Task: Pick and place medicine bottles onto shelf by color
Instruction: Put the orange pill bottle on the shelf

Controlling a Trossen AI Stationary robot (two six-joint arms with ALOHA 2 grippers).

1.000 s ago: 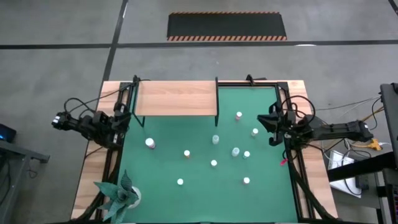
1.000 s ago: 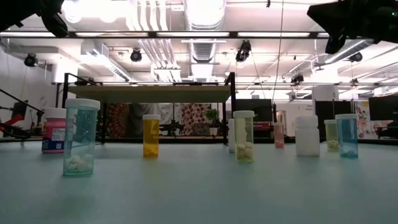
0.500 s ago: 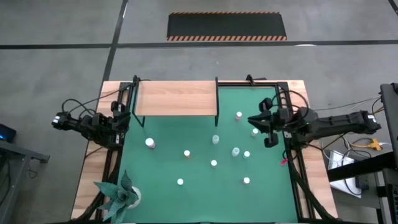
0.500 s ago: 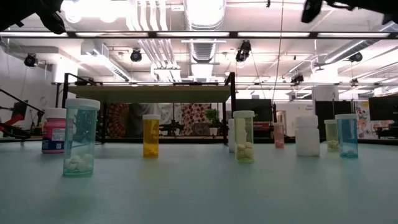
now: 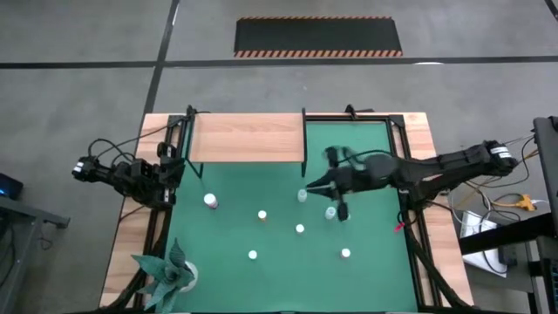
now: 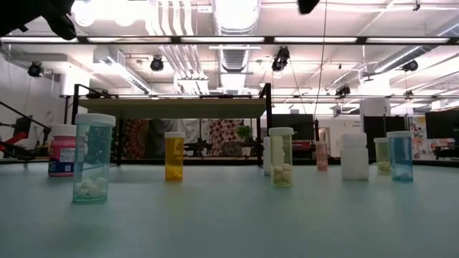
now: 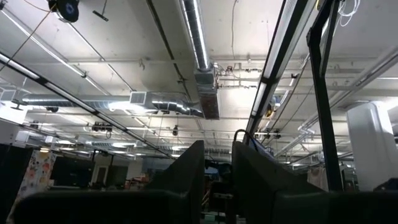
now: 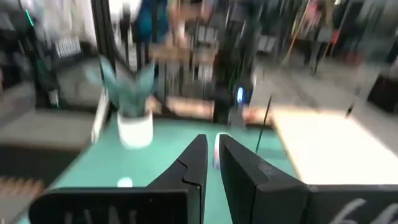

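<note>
Several small white-capped medicine bottles stand upright on the green mat [image 5: 288,262]: a pink one [image 5: 210,201], a pale one [image 5: 302,194], a pale blue one [image 5: 331,212], others [image 5: 261,215] [image 5: 300,228]. The low view shows the pale blue [image 6: 93,158], orange [image 6: 174,155], pale green [image 6: 281,156] and white [image 6: 354,156] bottles. The light-wood shelf [image 5: 248,138] stands at the far left on black posts. My right gripper [image 5: 312,187] [image 8: 211,146] hovers high over the mat's middle, beside the pale bottle, its fingers nearly together. My left gripper [image 5: 167,167] [image 7: 217,155] waits at the left edge, slightly open, pointing upward.
A green-leaved paper plant [image 5: 170,272] in a white pot stands at the near left corner. Black frame posts [image 5: 304,139] border the shelf and the mat's sides. In the low view my right arm shows only as a dark tip [image 6: 308,6] far above the bottles.
My right arm has swung out from the table's right edge toward the left, reaching across the mat to its middle, over the bottles near the right side. It moves fast; its wrist view is blurred. No bottle has moved. The left arm has kept still.
</note>
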